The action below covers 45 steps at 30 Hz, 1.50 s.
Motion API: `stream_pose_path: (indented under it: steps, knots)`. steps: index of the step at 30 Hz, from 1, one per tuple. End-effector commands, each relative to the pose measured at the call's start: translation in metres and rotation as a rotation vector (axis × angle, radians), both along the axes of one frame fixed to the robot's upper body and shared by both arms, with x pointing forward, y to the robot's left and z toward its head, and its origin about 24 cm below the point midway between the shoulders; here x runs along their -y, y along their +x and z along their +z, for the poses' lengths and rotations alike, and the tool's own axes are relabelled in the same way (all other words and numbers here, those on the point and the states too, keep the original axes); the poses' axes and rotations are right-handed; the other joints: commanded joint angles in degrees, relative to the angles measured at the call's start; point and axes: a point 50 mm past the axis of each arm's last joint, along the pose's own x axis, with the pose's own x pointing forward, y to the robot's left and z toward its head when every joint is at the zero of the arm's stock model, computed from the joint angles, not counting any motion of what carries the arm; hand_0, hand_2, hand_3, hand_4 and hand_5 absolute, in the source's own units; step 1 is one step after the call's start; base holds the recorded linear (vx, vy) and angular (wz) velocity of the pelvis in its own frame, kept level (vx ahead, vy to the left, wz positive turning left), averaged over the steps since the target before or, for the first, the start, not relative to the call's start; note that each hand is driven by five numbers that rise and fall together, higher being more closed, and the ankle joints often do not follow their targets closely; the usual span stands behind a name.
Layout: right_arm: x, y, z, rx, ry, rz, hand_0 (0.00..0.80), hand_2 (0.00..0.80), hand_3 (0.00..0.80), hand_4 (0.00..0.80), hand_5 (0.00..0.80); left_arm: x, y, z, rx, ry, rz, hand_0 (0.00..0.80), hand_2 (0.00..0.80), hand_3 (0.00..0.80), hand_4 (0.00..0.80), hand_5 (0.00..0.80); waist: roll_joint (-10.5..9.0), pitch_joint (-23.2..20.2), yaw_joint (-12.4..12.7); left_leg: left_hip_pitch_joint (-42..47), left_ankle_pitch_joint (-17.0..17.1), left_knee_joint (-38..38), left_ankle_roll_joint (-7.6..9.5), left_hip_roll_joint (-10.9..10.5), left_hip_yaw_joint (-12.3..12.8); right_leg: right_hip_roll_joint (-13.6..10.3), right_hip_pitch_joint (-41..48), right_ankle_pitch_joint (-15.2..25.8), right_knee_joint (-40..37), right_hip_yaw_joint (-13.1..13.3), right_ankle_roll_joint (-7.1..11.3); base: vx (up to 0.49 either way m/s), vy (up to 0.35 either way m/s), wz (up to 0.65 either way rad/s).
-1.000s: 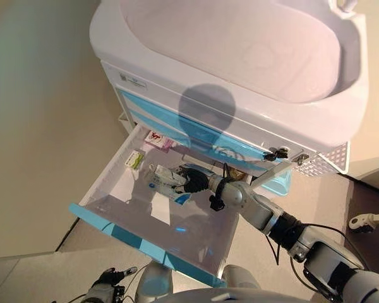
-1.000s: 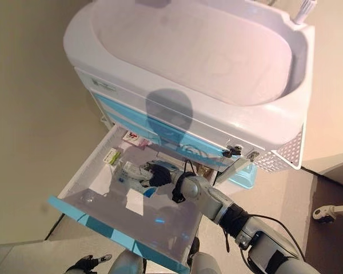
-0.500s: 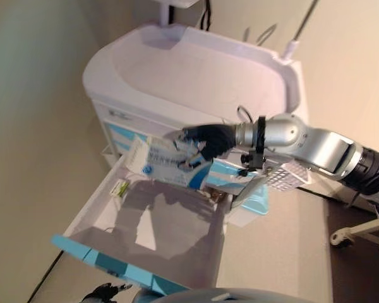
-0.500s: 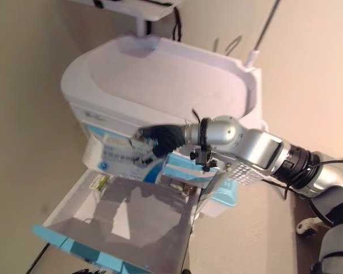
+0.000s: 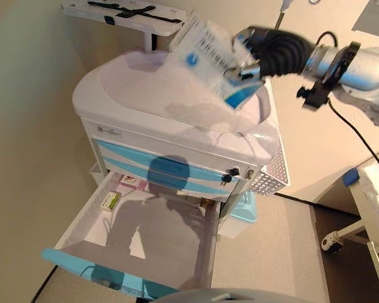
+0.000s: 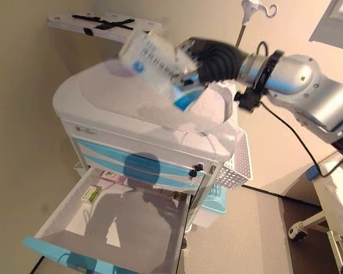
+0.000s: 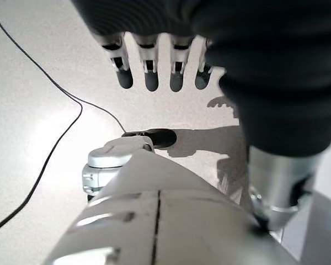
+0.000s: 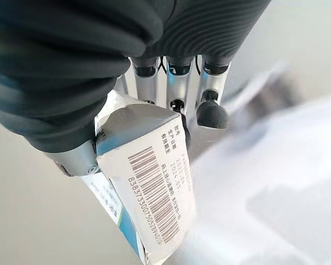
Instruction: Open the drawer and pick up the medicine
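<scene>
The medicine box point(image 5: 210, 49), white with blue patches and a barcode on one face, is sitting in the right hand point(image 5: 260, 52), held up in the air above the cart's point(image 5: 177, 136) white top, well clear of the drawer. In the right wrist view the fingers point(image 8: 208, 99) are curling down over the box point(image 8: 149, 199) while the thumb is pressing it from the other side, so the hand point(image 8: 71, 66) is clamped on it. The box is tilting, one blue corner pointing down toward the top's right end.

Below, the bottom drawer point(image 5: 145, 243) is standing pulled out, its blue front toward the robot. A small green-and-white box point(image 5: 110, 201) is lying near the drawer's left wall, and a pink-and-white packet point(image 5: 132, 182) is lying at the back, partly under the cart's body. The blue-striped drawers above are sitting closed. A white mesh basket point(image 5: 268, 177) is hanging on the cart's right side.

The left hand point(image 7: 160, 61) is showing only in its own wrist view, hanging over the floor with its fingers point(image 7: 150, 70) straight and apart, holding nothing.
</scene>
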Motion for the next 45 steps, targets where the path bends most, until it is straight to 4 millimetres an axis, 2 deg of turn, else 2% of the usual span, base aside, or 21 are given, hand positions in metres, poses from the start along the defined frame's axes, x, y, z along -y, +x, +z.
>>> stream_pose_path:
  steps: [1, 2, 3, 6, 8, 12, 14, 16, 18, 22, 24, 29, 35, 36, 37, 38, 45]
  knots:
    - [0.017, 0.002, 0.06, 0.247, 0.045, -0.175, 0.8, 0.8, 0.8, 0.8, 0.8, -0.012, 0.001, 0.004, -0.018, 0.025, -0.003, 0.0, 0.0, 0.0, 0.0, 0.0, -2.6, 1.41, 1.66, 0.95, -4.73, 1.82, 2.02, -3.62, -1.01, -1.23, -2.86, 0.03, 4.97, -1.46, 3.09, 0.013, -0.002, 0.1]
    - [0.026, 0.012, 0.063, 0.258, 0.065, -0.254, 0.8, 0.8, 0.8, 0.8, 0.8, -0.012, 0.001, 0.004, -0.021, 0.028, 0.004, 0.0, 0.0, 0.0, 0.0, 0.0, -2.67, 1.73, 2.01, 0.81, -4.61, 1.77, 2.06, -3.61, -1.3, -1.21, -2.86, -0.01, 4.92, -1.72, 3.01, 0.005, -0.002, 0.11]
    - [0.026, 0.012, 0.063, 0.258, 0.065, -0.254, 0.8, 0.8, 0.8, 0.8, 0.8, -0.012, 0.001, 0.004, -0.021, 0.028, 0.004, 0.0, 0.0, 0.0, 0.0, 0.0, -2.65, 1.74, 1.98, 0.82, -4.61, 1.77, 2.05, -3.61, -1.32, -1.21, -2.85, -0.01, 4.92, -1.73, 3.01, 0.006, -0.003, 0.11]
    - [0.045, 0.036, 0.065, 0.312, 0.065, -0.483, 0.8, 0.8, 0.8, 0.8, 0.8, -0.012, 0.003, 0.004, -0.021, 0.036, 0.007, 0.0, 0.0, 0.0, 0.0, 0.0, -2.52, 2.63, 2.94, 0.07, -4.35, 1.85, 2.21, -3.75, -2.09, -1.23, -3.04, -0.09, 4.91, -2.31, 2.83, -0.001, -0.002, 0.12]
    - [0.046, 0.043, 0.061, 0.314, 0.051, -0.533, 0.8, 0.8, 0.8, 0.8, 0.8, -0.012, 0.005, 0.004, -0.02, 0.037, 0.008, 0.0, 0.0, 0.0, 0.0, 0.0, -2.44, 2.92, 3.2, -0.2, -4.26, 1.89, 2.28, -3.76, -2.32, -1.22, -3.18, -0.1, 4.92, -2.45, 2.74, -0.01, -0.008, 0.09]
    - [0.029, 0.066, 0.041, 0.321, -0.027, -0.626, 0.8, 0.8, 0.8, 0.8, 0.8, -0.013, 0.014, 0.005, 0.002, 0.055, 0.006, 0.0, 0.0, 0.0, 0.0, 0.0, -1.66, 4.88, 4.6, -2.46, -3.59, 2.28, 2.42, -4.09, -3.69, -1.29, -4.55, -0.11, 5.12, -3.3, 2.49, -0.033, -0.012, 0.11]
    - [0.028, 0.066, 0.041, 0.321, -0.027, -0.626, 0.8, 0.8, 0.8, 0.8, 0.8, -0.013, 0.014, 0.005, 0.002, 0.055, 0.007, 0.0, 0.0, 0.0, 0.0, 0.0, -1.67, 4.84, 4.55, -2.52, -3.59, 2.31, 2.42, -4.1, -3.71, -1.29, -4.59, -0.12, 5.13, -3.32, 2.49, -0.037, -0.009, 0.21]
    - [0.024, 0.08, 0.022, 0.298, -0.041, -0.703, 0.8, 0.8, 0.8, 0.8, 0.8, -0.012, 0.027, 0.006, 0.038, 0.072, -0.02, 0.0, 0.0, 0.0, 0.0, 0.0, -0.5, 7.3, 5.79, -5.11, -2.49, 2.47, 2.33, -4.48, -5.3, -1.46, -6.55, -0.03, 5.48, -4.5, 2.23, -0.087, -0.018, 0.27]
    - [0.024, 0.08, 0.022, 0.298, -0.041, -0.702, 0.8, 0.8, 0.8, 0.8, 0.8, -0.012, 0.027, 0.006, 0.038, 0.072, -0.02, 0.0, 0.0, 0.0, 0.0, 0.0, -0.5, 7.23, 5.7, -5.21, -2.48, 2.5, 2.33, -4.49, -5.36, -1.47, -6.63, -0.04, 5.51, -4.56, 2.23, -0.036, -0.01, 0.23]
    - [0.026, 0.091, -0.005, 0.224, -0.101, -0.754, 0.8, 0.8, 0.8, 0.8, 0.8, -0.008, 0.041, 0.006, 0.081, 0.069, -0.052, 0.0, 0.0, 0.0, 0.0, 0.0, 0.86, 9.55, 7.01, -8.03, -0.82, 2.07, 2.04, -5.01, -7.9, -1.58, -8.3, 0.34, 5.37, -6.65, 2.07, -0.04, -0.02, 0.28]
    - [0.028, 0.092, -0.007, 0.212, -0.098, -0.763, 0.8, 0.8, 0.8, 0.8, 0.8, -0.007, 0.043, 0.006, 0.087, 0.068, -0.055, 0.0, 0.0, 0.0, 0.0, 0.0, 1.05, 9.83, 7.13, -8.39, -0.59, 1.96, 1.99, -5.16, -8.33, -1.59, -8.48, 0.37, 5.29, -7.1, 2.06, -0.011, -0.016, 0.29]
    - [0.022, 0.099, -0.028, 0.127, -0.149, -0.761, 0.8, 0.8, 0.8, 0.8, 0.8, -0.003, 0.047, 0.005, 0.097, 0.054, -0.06, 0.0, 0.0, 0.0, 0.0, 0.0, 1.08, 10.42, 7.79, -9.26, -0.36, 1.75, 1.99, -5.28, -9.15, -1.47, -8.94, 0.5, 4.85, -7.6, 2.1, 0.005, -0.012, 0.09]
    - [0.018, 0.1, -0.03, 0.111, -0.204, -0.759, 0.8, 0.8, 0.8, 0.8, 0.8, 0.001, 0.05, 0.004, 0.106, 0.043, -0.07, 0.0, 0.0, 0.0, 0.0, 0.0, 0.9, 10.66, 7.83, -9.32, -0.43, 1.74, 1.9, -5.34, -9.23, -1.48, -9.09, 0.4, 4.85, -7.57, 2.09, 0.0, 0.0, 0.0]
    - [0.018, 0.101, -0.031, 0.107, -0.231, -0.761, 0.458, 0.458, 0.458, 0.458, 0.458, 0.004, 0.054, 0.004, 0.117, 0.037, -0.079, 0.0, 0.0, 0.0, 0.0, 0.0, 0.87, 10.71, 7.72, -9.32, -0.48, 1.76, 1.9, -5.38, -9.27, -1.5, -9.13, 0.41, 4.89, -7.49, 2.11, 0.0, 0.0, 0.0]
    - [0.018, 0.101, -0.031, 0.107, -0.231, -0.761, 0.358, 0.358, 0.358, 0.358, 0.358, 0.004, 0.054, 0.004, 0.117, 0.037, -0.079, 0.0, 0.0, 0.0, 0.0, 0.0, 0.88, 10.72, 7.71, -9.33, -0.48, 1.76, 1.89, -5.38, -9.28, -1.5, -9.14, 0.41, 4.9, -7.5, 2.11, 0.0, 0.0, 0.0]
    - [0.016, 0.101, -0.029, 0.113, -0.232, -0.758, 0.0, 0.0, 0.0, 0.0, 0.0, 0.004, 0.055, 0.004, 0.121, 0.035, -0.08, 0.0, 0.0, 0.0, 0.0, 0.0, 0.86, 10.74, 7.68, -9.36, -0.49, 1.78, 1.89, -5.35, -9.24, -1.51, -9.15, 0.39, 4.88, -7.54, 2.11, 0.0, 0.0, 0.0]
    - [0.009, 0.1, -0.018, 0.14, -0.217, -0.746, 0.0, 0.0, 0.0, 0.0, 0.0, 0.005, 0.058, 0.005, 0.129, 0.038, -0.088, 0.0, 0.0, 0.0, 0.0, 0.0, 0.77, 10.57, 7.27, -9.09, -0.77, 1.84, 2.01, -5.25, -8.86, -1.6, -9.22, 0.44, 4.92, -7.12, 2.18, 0.0, 0.0, 0.0]
